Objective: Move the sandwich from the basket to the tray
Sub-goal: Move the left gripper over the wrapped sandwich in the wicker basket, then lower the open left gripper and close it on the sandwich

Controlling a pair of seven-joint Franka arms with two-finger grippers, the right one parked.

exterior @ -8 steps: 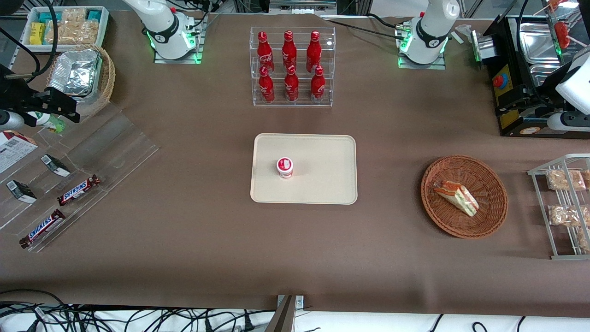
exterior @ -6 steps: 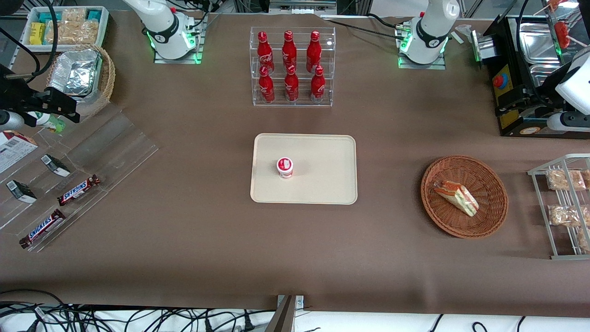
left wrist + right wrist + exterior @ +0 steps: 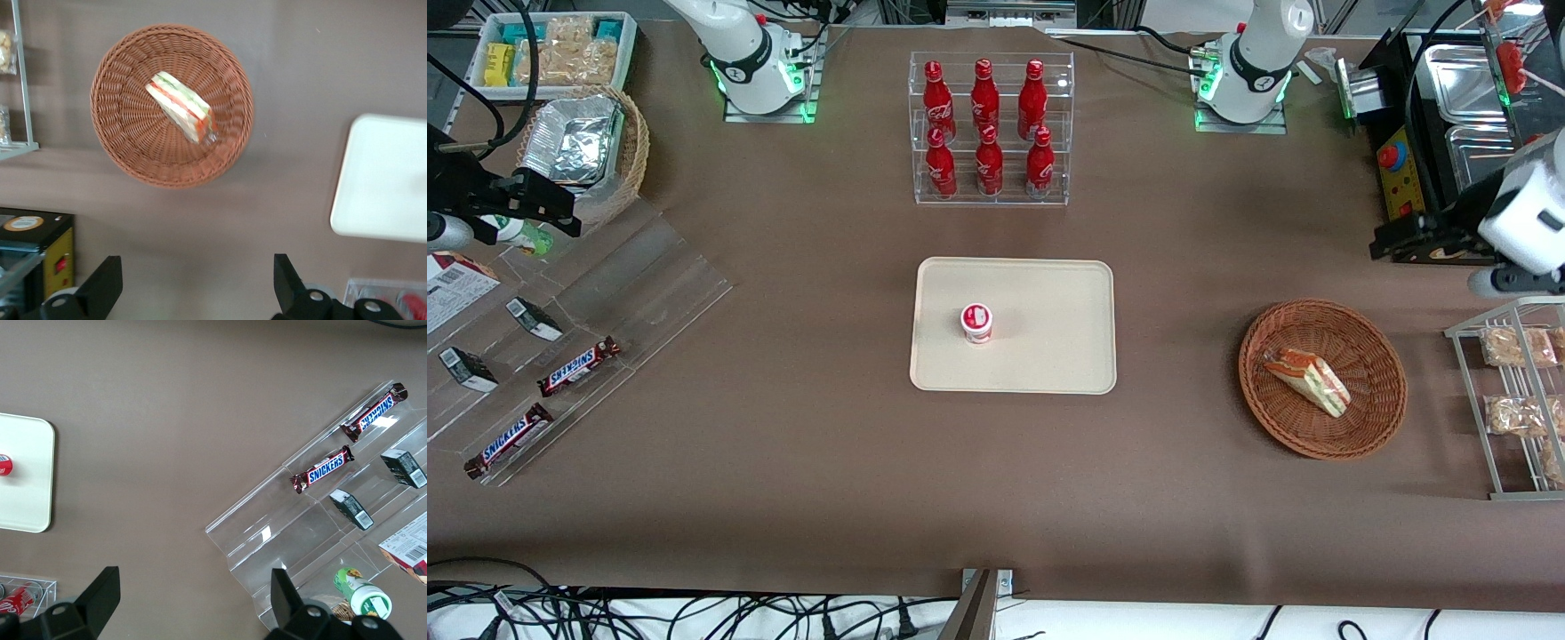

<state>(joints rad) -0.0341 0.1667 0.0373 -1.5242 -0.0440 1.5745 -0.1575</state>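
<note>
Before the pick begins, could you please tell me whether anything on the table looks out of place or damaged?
Nothing stands out. The wrapped wedge sandwich lies intact in the round brown wicker basket. The flat beige tray sits square, holding one upright small red-and-white cup. The gripper hangs above the table, jaws open, apart from the basket.

You're looking at a brown-covered table [image 3: 800, 462] under even light. Tangled black cables [image 3: 649, 613] run along its near edge, on white.

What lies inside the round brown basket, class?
Only the wrapped sandwich lies inside the basket; the weave beneath it is covered. The open gripper hangs high, farther from the front camera, touching nothing.
</note>
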